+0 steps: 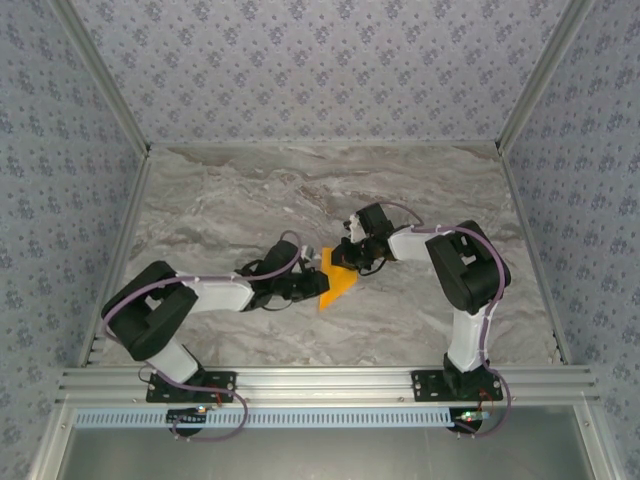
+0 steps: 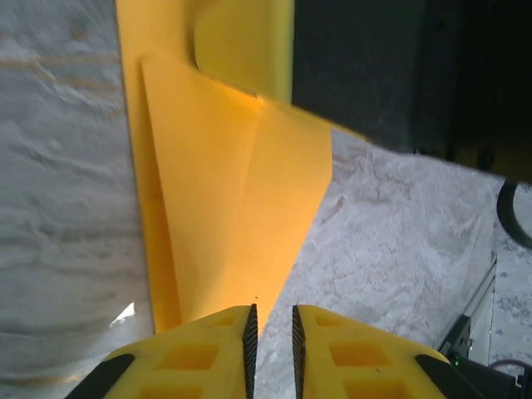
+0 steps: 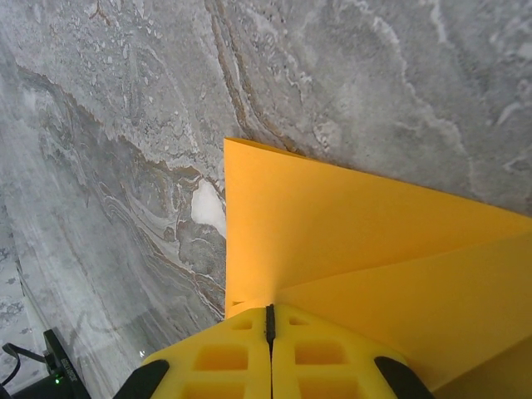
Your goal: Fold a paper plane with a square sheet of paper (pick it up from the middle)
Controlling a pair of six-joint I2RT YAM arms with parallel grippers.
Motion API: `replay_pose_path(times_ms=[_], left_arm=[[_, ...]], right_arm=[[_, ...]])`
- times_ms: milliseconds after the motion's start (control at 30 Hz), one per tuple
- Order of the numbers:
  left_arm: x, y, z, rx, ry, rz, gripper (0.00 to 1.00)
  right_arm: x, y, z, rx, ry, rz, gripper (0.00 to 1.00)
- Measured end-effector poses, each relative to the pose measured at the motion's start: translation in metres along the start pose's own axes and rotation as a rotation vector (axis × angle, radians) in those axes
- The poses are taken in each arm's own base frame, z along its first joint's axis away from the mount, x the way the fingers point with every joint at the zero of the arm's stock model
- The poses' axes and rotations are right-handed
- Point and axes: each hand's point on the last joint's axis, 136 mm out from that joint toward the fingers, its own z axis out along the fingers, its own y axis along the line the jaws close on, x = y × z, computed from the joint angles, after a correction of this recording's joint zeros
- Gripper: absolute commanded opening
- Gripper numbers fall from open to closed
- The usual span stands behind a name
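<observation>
Orange paper [image 1: 337,283] edge pinched, right gripper [image 3: 269,309]; left gripper [image 2: 273,309] ajar; open marble [image 1: 300,190] around.

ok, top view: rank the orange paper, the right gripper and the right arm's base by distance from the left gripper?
From the left gripper:
1. folded orange paper, right at its tip, on the right-hand side.
2. right gripper, just past the paper, shut on it.
3. right arm's base, at the near edge of the table, far right.
</observation>
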Motion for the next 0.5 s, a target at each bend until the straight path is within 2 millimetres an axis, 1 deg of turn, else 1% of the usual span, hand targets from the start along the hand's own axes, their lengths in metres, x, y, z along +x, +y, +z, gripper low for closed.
replay_pose_path(times_ms=[100, 267, 367, 500], left_arm=[[-0.006, 0.002, 0.005, -0.013, -0.002, 0.001, 0.16], [-0.004, 0.013, 0.017, -0.046, 0.023, -0.007, 0.14], [-0.001, 0.019, 0.021, -0.062, 0.035, -0.014, 0.14], [0.001, 0.020, 0.021, -0.063, 0.044, -0.017, 0.13]], right_arm=[[0.000, 0.000, 0.000, 0.000, -0.001, 0.000, 0.08], [0.000, 0.002, -0.004, 0.004, -0.003, 0.002, 0.08], [-0.004, 0.010, -0.013, -0.010, -0.024, -0.004, 0.08], [-0.005, 0.022, -0.027, -0.030, -0.063, -0.012, 0.09]])
